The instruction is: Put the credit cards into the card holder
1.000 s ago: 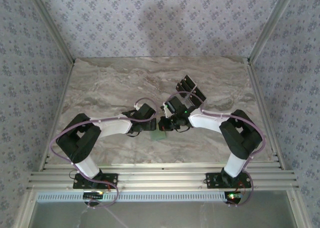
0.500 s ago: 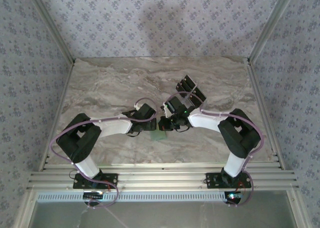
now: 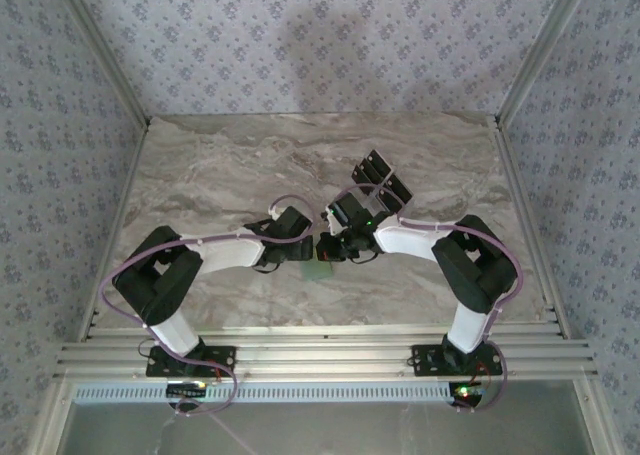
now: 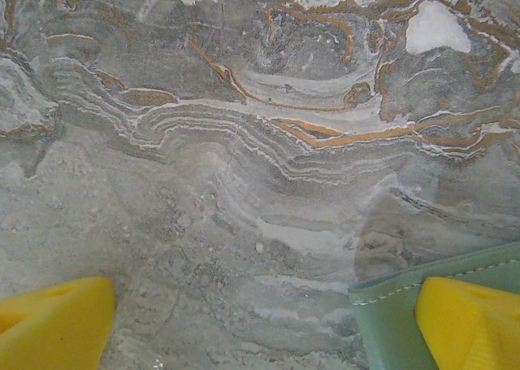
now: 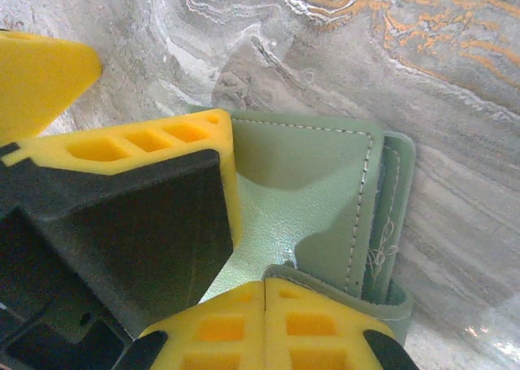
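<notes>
The card holder (image 5: 325, 175), a pale-green stitched wallet, lies on the marble between both grippers, and its edge peeks out below them (image 3: 318, 269). My right gripper (image 5: 266, 305) is shut, its yellow pads pinching the wallet's near flap, which curls up at the fingertips. My left gripper (image 4: 260, 325) is open. Its right finger (image 4: 471, 321) rests on the wallet's corner (image 4: 390, 313) and its left finger (image 4: 53, 321) is over bare marble. That pressing finger also appears in the right wrist view (image 5: 146, 146). The credit cards (image 3: 380, 178), a small black fanned stack, lie just beyond the right gripper (image 3: 328, 247).
A marble tabletop (image 3: 220, 175) is enclosed by patterned walls on three sides. An aluminium rail (image 3: 320, 350) runs along the near edge by the arm bases. Both wrists meet at the table's middle, the left gripper (image 3: 303, 249) almost touching the right one.
The right arm's elbow has drifted slightly left but its gripper has hardly moved. The left arm has stayed put.
</notes>
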`<action>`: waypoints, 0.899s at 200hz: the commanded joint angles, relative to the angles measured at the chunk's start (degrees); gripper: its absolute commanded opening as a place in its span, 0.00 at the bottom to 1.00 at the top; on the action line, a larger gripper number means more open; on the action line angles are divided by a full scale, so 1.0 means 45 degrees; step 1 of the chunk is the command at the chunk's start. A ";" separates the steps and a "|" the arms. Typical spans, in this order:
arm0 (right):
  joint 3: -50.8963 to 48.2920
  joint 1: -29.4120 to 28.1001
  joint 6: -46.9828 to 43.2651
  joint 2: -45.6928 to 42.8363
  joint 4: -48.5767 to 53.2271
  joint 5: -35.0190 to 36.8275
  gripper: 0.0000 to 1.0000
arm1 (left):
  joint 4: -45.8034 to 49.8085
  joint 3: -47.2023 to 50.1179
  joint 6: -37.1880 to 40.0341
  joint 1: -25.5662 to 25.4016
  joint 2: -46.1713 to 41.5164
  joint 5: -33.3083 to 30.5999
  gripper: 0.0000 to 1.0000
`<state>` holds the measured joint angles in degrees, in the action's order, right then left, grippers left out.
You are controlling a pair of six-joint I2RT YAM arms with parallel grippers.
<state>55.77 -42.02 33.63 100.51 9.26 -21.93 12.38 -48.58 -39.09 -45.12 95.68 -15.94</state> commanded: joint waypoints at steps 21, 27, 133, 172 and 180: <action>0.0361 -0.0021 0.0168 -0.0187 -0.0035 0.0080 0.00 | 0.0959 0.0639 0.0113 -0.0247 0.0961 0.0770 0.97; 0.0360 -0.0033 0.0183 -0.0171 -0.0084 0.0085 0.00 | 0.0950 0.0640 0.0113 -0.0247 0.0965 0.0765 0.97; 0.0213 0.0002 0.0359 -0.0514 -0.0480 0.0295 0.00 | 0.0979 0.0636 0.0113 -0.0278 0.0984 0.0809 0.97; 0.0255 -0.0032 0.0363 -0.0190 -0.0456 0.0226 0.00 | 0.0998 0.0609 0.0141 -0.0270 0.0984 0.0823 0.97; 0.0232 -0.0034 0.0371 -0.0147 -0.0470 0.0195 0.00 | 0.0998 0.0612 0.0146 -0.0276 0.0984 0.0827 0.97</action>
<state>55.77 -42.02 34.70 99.53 7.40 -21.28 12.34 -48.58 -39.09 -45.12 95.74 -15.94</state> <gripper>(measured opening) 0.065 0.971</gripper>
